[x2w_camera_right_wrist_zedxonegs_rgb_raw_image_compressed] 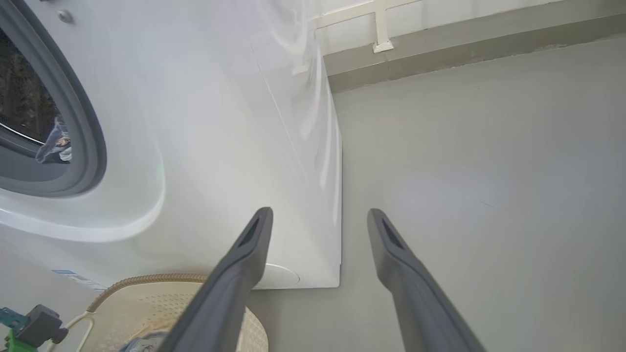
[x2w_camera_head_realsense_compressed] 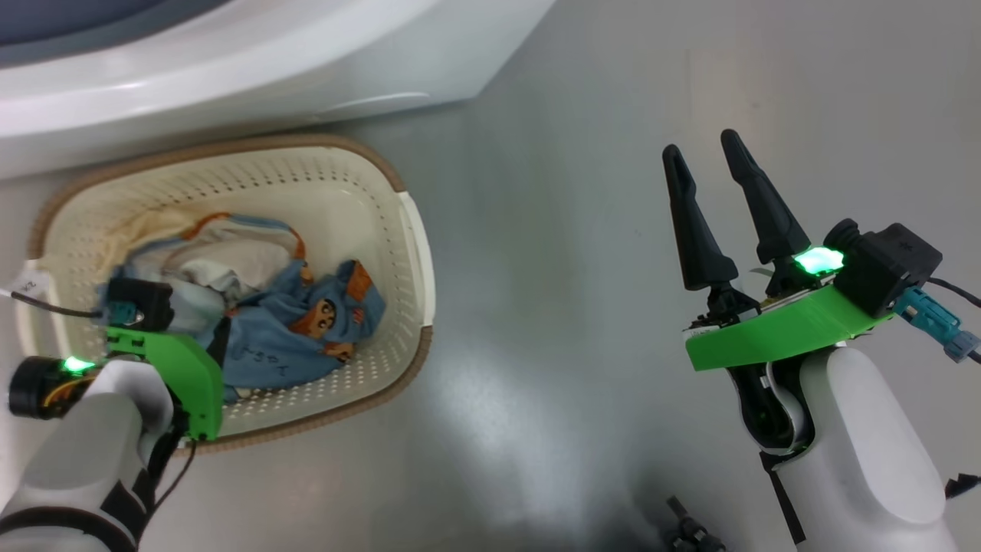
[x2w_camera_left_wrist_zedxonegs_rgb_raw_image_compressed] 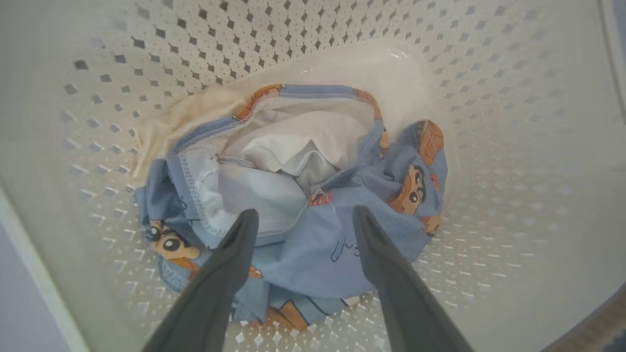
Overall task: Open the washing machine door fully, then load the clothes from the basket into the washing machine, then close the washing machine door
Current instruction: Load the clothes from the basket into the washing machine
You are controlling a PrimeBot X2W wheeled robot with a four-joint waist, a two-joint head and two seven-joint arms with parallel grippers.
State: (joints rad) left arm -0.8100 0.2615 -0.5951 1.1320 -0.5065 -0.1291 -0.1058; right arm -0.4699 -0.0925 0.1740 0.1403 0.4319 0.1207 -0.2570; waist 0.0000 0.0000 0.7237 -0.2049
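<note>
Where the basket [x2w_camera_head_realsense_compressed: 418, 253] stands on the floor [x2w_camera_head_realsense_compressed: 575, 307] just before the washing machine [x2w_camera_right_wrist_zedxonegs_rgb_raw_image_compressed: 220, 122], the clothes [x2w_camera_left_wrist_zedxonegs_rgb_raw_image_compressed: 293, 171] lie bunched in its bottom, a crumpled heap with no clear long axis. Left gripper [x2w_camera_left_wrist_zedxonegs_rgb_raw_image_compressed: 304, 212]: down inside the basket, jaws spread wide and empty, poised at the heap straight ahead; the nearer arm by far. Right gripper [x2w_camera_head_realsense_compressed: 700, 142]: likewise spread and empty, well apart over bare floor beside the basket.

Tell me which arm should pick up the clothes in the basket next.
Left. The left pincer, open, hangs inside the basket, pointing straight at the blue clothes. The right pincer, also open, sits over bare floor beside the basket.
</note>
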